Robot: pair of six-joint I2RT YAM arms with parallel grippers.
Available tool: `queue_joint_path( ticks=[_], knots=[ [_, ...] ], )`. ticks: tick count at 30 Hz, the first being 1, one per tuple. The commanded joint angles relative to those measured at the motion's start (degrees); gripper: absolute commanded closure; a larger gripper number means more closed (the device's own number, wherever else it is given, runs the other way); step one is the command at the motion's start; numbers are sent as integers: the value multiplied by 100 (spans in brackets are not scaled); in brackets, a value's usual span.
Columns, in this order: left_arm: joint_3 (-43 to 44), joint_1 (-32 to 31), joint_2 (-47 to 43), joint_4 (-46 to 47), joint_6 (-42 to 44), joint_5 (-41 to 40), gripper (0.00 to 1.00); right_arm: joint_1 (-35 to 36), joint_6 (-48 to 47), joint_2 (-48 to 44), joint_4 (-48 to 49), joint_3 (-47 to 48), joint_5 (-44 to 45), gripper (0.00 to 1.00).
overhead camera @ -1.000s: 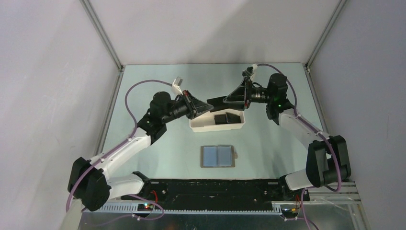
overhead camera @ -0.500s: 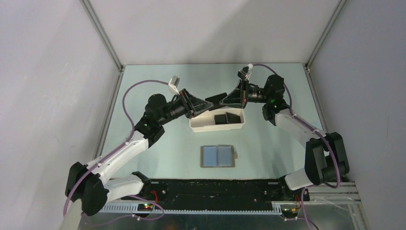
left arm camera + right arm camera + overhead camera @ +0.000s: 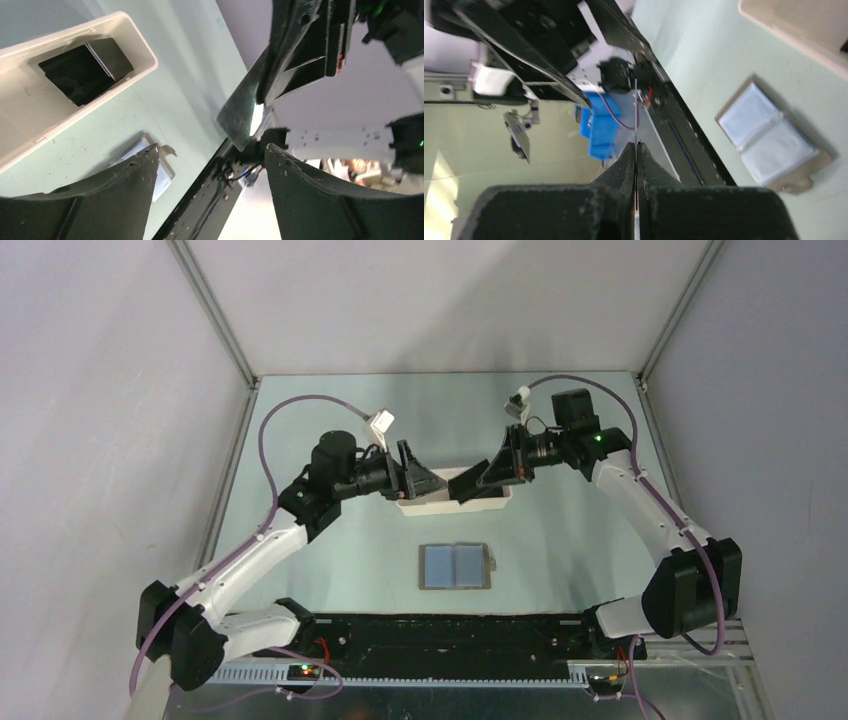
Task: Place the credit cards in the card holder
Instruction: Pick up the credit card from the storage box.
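Note:
One dark credit card [image 3: 464, 485] hangs above the white tray, pinched by my shut right gripper [image 3: 487, 475]. In the right wrist view the card [image 3: 636, 110] shows edge-on between the closed jaws of that gripper [image 3: 636, 145]. My left gripper [image 3: 432, 483] stands open just left of the card, not touching it. In the left wrist view the card [image 3: 244, 112] sits beyond my left gripper [image 3: 212, 150], whose jaws are spread with nothing between them. More dark credit cards [image 3: 85, 70] lie in the tray. The card holder [image 3: 456, 566] lies open on the table, blue pockets up.
The long white tray [image 3: 503, 502] sits mid-table under both grippers, also seen in the left wrist view [image 3: 145, 60]. The card holder [image 3: 769, 135] lies between the tray and the black base rail [image 3: 450, 630]. Grey walls enclose the table.
My left gripper has opened and let go of the card. My right gripper has shut on it and carried it nearer and lower, over the tray.

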Motion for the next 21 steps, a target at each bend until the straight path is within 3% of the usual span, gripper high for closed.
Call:
queue_joint_path(
  ticks=[1, 6, 9, 17, 21],
  knots=[
    [498, 34, 162, -780, 1465, 1273, 20, 328, -2126, -144, -2769, 236, 441, 100],
    [687, 9, 550, -845, 1702, 2369, 28, 707, -2508, -243, -3117, 249, 441, 100],
    [798, -62, 859, -854, 1596, 2839, 39, 928, -2480, -218, -3047, 318, 429, 100],
    [989, -658, 1370, -862, 1522, 3150, 37, 1081, -2182, -144, -2679, 377, 161, 100],
    [1137, -838, 1547, -862, 1504, 3163, 48, 1097, -2194, -112, -2668, 382, 153, 100]
  ],
)
